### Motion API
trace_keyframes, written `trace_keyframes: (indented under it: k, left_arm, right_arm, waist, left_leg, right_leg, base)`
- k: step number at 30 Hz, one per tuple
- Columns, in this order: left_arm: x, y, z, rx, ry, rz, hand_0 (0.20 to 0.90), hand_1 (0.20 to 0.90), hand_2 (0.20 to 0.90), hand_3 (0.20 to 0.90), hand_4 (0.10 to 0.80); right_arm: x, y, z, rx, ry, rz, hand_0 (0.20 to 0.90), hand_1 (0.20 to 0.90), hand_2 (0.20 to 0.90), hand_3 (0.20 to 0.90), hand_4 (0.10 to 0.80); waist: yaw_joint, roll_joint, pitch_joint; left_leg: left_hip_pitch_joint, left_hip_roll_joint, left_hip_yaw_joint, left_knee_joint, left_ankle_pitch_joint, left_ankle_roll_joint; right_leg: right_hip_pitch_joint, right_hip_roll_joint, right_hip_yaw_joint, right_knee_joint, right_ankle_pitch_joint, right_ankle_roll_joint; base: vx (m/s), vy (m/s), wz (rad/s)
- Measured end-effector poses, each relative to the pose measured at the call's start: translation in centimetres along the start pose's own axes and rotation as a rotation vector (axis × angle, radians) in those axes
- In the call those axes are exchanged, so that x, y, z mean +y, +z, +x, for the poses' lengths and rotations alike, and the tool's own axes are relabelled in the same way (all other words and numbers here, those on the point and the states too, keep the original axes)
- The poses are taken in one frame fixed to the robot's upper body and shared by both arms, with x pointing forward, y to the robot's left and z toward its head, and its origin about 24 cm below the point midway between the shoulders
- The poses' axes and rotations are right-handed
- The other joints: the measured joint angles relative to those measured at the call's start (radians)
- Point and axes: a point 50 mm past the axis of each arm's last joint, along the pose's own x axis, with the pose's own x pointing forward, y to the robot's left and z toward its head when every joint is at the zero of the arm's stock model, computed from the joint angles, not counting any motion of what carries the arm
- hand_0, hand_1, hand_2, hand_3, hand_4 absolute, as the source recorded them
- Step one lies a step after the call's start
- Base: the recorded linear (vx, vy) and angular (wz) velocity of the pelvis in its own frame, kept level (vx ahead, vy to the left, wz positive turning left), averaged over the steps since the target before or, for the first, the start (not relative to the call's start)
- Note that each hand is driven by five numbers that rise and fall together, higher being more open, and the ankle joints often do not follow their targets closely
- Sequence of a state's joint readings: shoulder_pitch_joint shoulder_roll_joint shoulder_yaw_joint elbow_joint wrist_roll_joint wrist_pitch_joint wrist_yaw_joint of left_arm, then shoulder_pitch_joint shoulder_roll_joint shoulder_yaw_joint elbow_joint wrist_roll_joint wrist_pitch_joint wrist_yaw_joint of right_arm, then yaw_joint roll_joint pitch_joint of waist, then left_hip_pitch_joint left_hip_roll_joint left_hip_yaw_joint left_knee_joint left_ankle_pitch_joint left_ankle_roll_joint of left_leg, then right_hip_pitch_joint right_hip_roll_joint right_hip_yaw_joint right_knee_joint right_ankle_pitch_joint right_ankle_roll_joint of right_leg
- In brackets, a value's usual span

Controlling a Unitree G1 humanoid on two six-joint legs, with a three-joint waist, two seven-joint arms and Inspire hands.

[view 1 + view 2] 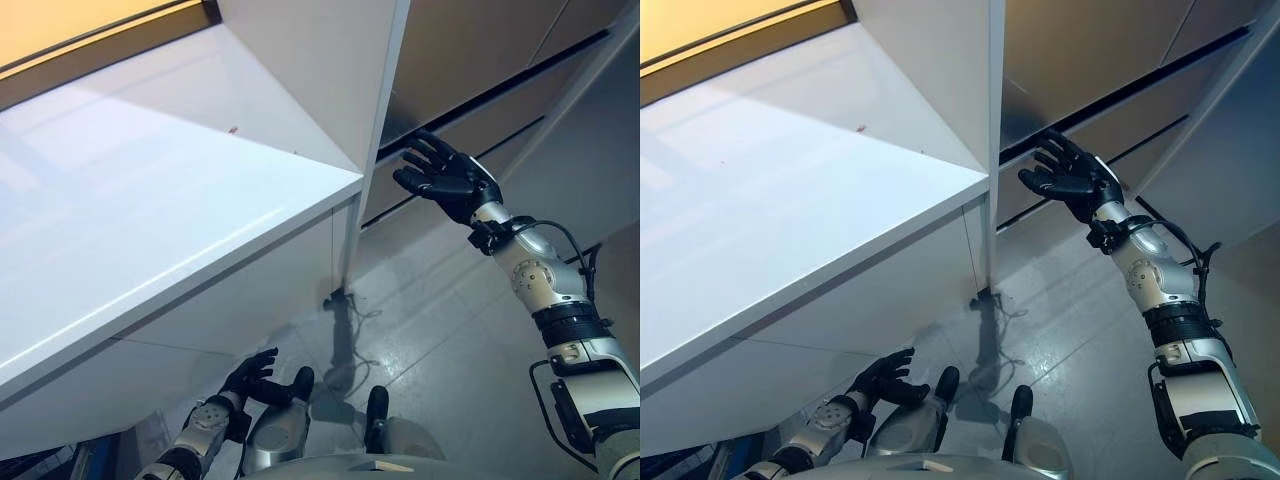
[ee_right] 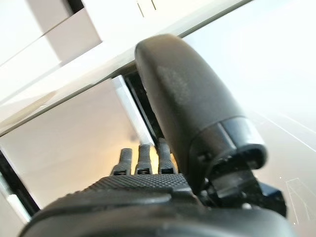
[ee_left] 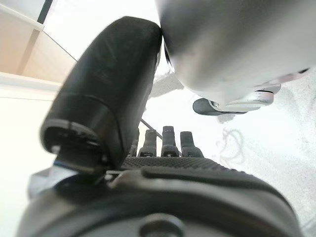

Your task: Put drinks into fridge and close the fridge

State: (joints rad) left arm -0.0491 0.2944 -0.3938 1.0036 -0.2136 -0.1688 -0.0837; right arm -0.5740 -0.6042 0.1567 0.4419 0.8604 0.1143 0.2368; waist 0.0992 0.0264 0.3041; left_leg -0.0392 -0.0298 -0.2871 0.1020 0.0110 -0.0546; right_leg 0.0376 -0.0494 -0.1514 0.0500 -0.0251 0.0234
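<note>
At upper right, fridge front: grey panelled face of the fridge (image 1: 470, 60), crossed by a dark horizontal gap (image 1: 500, 90) that runs up and to the right; no drink shows in any view.
Counter: a white countertop lies on a cabinet, filling the left and centre of both eye views; its long axis runs from the lower left up toward the fridge, and its corner points at the gap.
Side panel edge: the thin white edge (image 1: 995, 130) rises upright beside the grey front, just left of the raised hand.
Right hand: the right hand (image 1: 445, 178) is lifted on an outstretched arm, fingers spread and straight, palm turned toward the panel's edge, fingertips (image 1: 1048, 140) at the dark gap; it holds nothing. Whether the fingertips touch the fridge front cannot be told.
Right hand, wrist view: the thumb (image 2: 192, 113) stands straight in front, the fingers (image 2: 143, 158) reach in a row toward the dark slot, nothing between them.
Left hand: the left hand (image 1: 255, 378) hangs low in front of the cabinet, fingers loosely bent and apart, empty.
Left hand, wrist view: thumb (image 3: 108, 98) extended, fingers (image 3: 163, 143) relaxed, nothing in its grasp.
Floor: glossy grey tiles (image 1: 440, 320) lie below both arms.
</note>
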Motion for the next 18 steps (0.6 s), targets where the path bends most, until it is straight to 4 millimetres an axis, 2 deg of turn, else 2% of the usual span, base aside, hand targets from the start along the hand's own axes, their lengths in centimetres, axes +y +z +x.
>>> trace_keyframes:
  k: [5, 7, 10, 12, 15, 16, 18]
  left_arm:
    - [-0.1, -1.1, -0.4, 0.03, 0.002, -0.01, 0.9, 0.9, 0.9, 0.9, 0.8]
    - [-0.1, -1.5, -0.6, 0.039, 0.008, -0.021, 0.9, 0.9, 0.9, 0.9, 0.8]
    - [-0.1, -1.5, -0.6, 0.039, 0.01, -0.026, 0.9, 0.9, 0.9, 0.9, 0.8]
    - [0.0, -1.7, -0.7, 0.044, 0.015, -0.032, 0.9, 0.9, 0.9, 0.9, 0.8]
    - [0.2, -2.8, -1.1, 0.078, 0.036, -0.053, 0.9, 0.9, 0.9, 0.9, 0.8]
    - [0.2, -3.7, -1.5, 0.108, 0.042, -0.057, 0.9, 0.9, 0.9, 0.9, 0.8]
    - [0.3, -4.2, -1.7, 0.125, 0.054, -0.061, 0.9, 0.9, 0.9, 0.9, 0.8]
  right_arm:
    - [0.6, -1.5, 0.1, 0.024, -0.041, 0.032, 0.9, 0.9, 0.9, 0.9, 0.8]
    - [1.3, -2.2, 0.3, 0.004, -0.077, 0.037, 0.9, 0.9, 0.9, 0.9, 0.8]
    - [1.7, -2.3, 0.4, -0.019, -0.132, 0.008, 0.9, 0.9, 0.9, 0.9, 0.8]
    - [2.2, -2.6, -0.1, -0.078, -0.183, -0.004, 0.9, 0.9, 0.9, 0.9, 0.8]
    - [2.2, -4.9, -1.7, -0.078, -0.227, 0.014, 0.9, 0.9, 0.9, 0.9, 0.8]
    - [1.6, -6.9, -3.0, -0.014, -0.265, 0.01, 0.9, 0.9, 0.9, 0.9, 0.8]
    - [0.6, -10.0, -5.2, 0.063, -0.332, 0.017, 0.9, 0.9, 0.9, 0.9, 0.8]
  waist:
    - [0.0, -0.016, -0.043]
    - [-0.003, -0.026, -0.052]
    - [-0.007, -0.029, -0.055]
    - [-0.011, -0.035, -0.064]
    - [-0.035, -0.051, -0.091]
    - [-0.054, -0.06, -0.111]
    - [-0.075, -0.073, -0.151]
  left_leg:
    - [0.022, 0.007, 0.024, -0.039, 0.014, 0.005]
    - [0.045, 0.014, 0.063, -0.062, 0.022, 0.008]
    - [0.053, 0.017, 0.083, -0.083, 0.029, 0.012]
    - [0.073, 0.026, 0.118, -0.117, 0.039, 0.018]
    - [0.102, 0.028, 0.156, -0.15, 0.044, 0.022]
    - [0.118, 0.028, 0.168, -0.17, 0.044, 0.023]
    - [0.135, 0.03, 0.189, -0.19, 0.047, 0.026]
  right_leg:
    - [0.004, 0.0, 0.016, -0.018, 0.005, 0.003]
    - [0.006, 0.001, 0.034, -0.019, 0.006, 0.003]
    - [0.006, 0.0, 0.049, -0.035, 0.018, 0.007]
    - [0.007, 0.0, 0.073, -0.053, 0.028, 0.011]
    - [0.02, 0.001, 0.097, -0.076, 0.035, 0.015]
    - [0.037, 0.0, 0.106, -0.094, 0.038, 0.017]
    - [0.043, 0.003, 0.117, -0.114, 0.043, 0.018]
  base:
    - [0.008, 0.005, -0.08]
    - [-0.017, 0.0, -0.22]
    - [-0.031, -0.005, -0.18]
    - [-0.047, -0.025, -0.33]
    - [-0.024, -0.021, -0.28]
    - [-0.018, -0.029, -0.21]
    - [-0.014, -0.031, -0.18]
